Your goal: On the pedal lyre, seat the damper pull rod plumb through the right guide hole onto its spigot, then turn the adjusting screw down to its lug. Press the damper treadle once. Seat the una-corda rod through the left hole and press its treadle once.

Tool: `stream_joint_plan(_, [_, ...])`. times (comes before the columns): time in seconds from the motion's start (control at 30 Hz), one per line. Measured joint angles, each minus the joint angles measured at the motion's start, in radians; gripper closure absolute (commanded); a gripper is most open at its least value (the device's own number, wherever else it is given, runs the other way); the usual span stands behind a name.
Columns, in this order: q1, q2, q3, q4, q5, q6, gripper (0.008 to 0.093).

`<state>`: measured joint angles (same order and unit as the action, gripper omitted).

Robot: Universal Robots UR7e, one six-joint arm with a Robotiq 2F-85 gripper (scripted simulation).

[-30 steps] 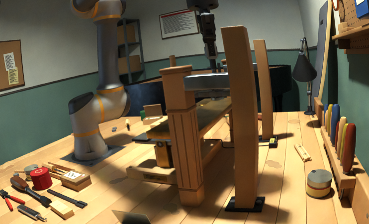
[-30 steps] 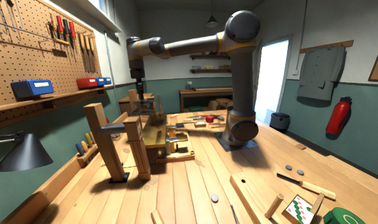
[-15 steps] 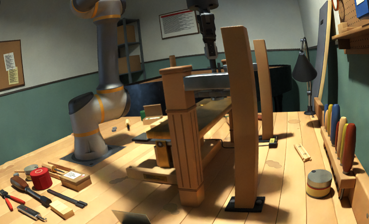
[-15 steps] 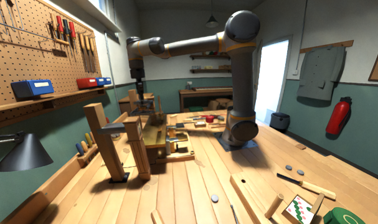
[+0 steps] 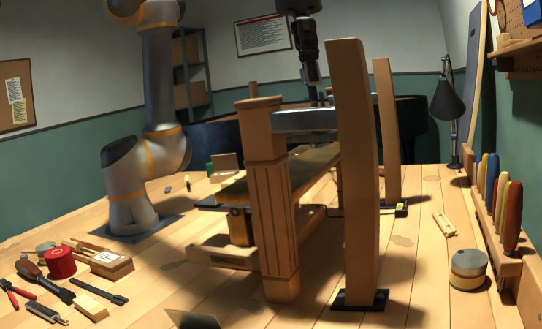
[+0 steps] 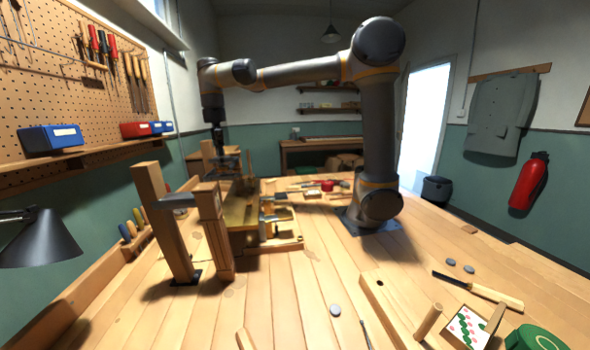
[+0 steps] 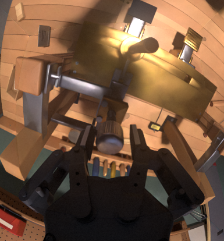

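Note:
My gripper (image 7: 110, 135) (image 5: 315, 95) (image 6: 218, 146) points straight down over the top rail of the pedal lyre (image 5: 279, 165). It is open and holds nothing. The knurled adjusting screw (image 7: 109, 135) stands between the fingers, on top of a metal bracket (image 7: 78, 84). A wooden pull rod (image 7: 141, 46) stands upright through the brass-coloured lyre board (image 7: 145, 72) beyond the screw. Two treadles (image 7: 192, 37) (image 7: 138, 17) stick out at the far edge of the board. Another rod (image 6: 429, 322) lies on the bench near the front.
Two tall wooden posts (image 5: 355, 169) (image 5: 387, 129) stand beside the lyre. A rack of screwdrivers (image 5: 499, 201) runs along the bench edge. Hand tools and a red jar (image 5: 60, 261) lie near the arm's base (image 5: 132, 181). A lamp (image 5: 447, 101) stands at the back.

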<state>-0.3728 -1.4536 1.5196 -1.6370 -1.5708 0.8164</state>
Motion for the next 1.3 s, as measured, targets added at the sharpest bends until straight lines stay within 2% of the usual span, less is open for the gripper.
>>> stream_joint_plan(0.2, [0.0, 0.0, -0.009, 0.012, 0.0, 0.0, 0.0494])
stream_joint_plan(0.5, [0.0, -0.003, -0.073, 0.073, 0.0, 0.0, 0.0494])
stream_joint_plan(0.97, [0.0, -0.002, -0.073, 0.076, 0.0, -0.03, 0.0494])
stream_joint_plan(1.3, [0.0, -0.002, -0.074, 0.076, 0.0, -0.173, 0.0494])
